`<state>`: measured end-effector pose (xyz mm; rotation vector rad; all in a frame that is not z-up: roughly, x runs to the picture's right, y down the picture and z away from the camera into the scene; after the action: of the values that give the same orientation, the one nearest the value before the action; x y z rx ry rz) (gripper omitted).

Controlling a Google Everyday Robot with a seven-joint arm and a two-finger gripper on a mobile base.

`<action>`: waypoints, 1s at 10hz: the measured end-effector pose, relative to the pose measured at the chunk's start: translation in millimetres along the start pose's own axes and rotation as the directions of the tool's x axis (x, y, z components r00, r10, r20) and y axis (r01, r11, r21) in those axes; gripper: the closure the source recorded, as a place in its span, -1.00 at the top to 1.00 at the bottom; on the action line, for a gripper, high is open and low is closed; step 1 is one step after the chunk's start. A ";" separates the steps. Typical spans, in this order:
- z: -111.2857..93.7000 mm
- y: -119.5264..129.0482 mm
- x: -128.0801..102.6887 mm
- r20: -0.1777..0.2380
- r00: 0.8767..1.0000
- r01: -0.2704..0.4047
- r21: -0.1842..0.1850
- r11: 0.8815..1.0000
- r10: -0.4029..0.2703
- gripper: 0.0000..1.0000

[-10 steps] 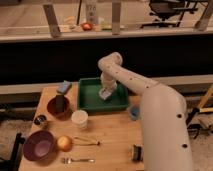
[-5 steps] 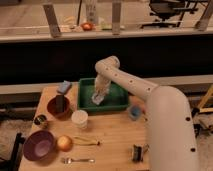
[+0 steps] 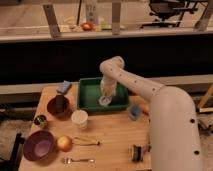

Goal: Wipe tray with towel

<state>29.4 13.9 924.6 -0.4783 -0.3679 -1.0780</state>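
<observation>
Tray (image 3: 90, 98), sitting by the tabletop's far edge abt midway along, is getting wiped w/ the gripper (image 3: 106, 94) bearing down on the pale towel (image 3: 105, 101) inside it, grip state can't tell, so I'm judging the job underway, prob. not finished.

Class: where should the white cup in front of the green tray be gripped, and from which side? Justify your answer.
Probably across its round wall just below the rim, coming from above: the white cup stands upright with its mouth facing up. The tool is down inside the green tray, at the towel.
</observation>
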 end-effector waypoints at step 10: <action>6.1 -49.6 2.0 -0.019 1.000 0.021 0.059 0.998 -0.020 -1.00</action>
<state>-14.8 -3.5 940.3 -0.4126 -0.3887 -1.0880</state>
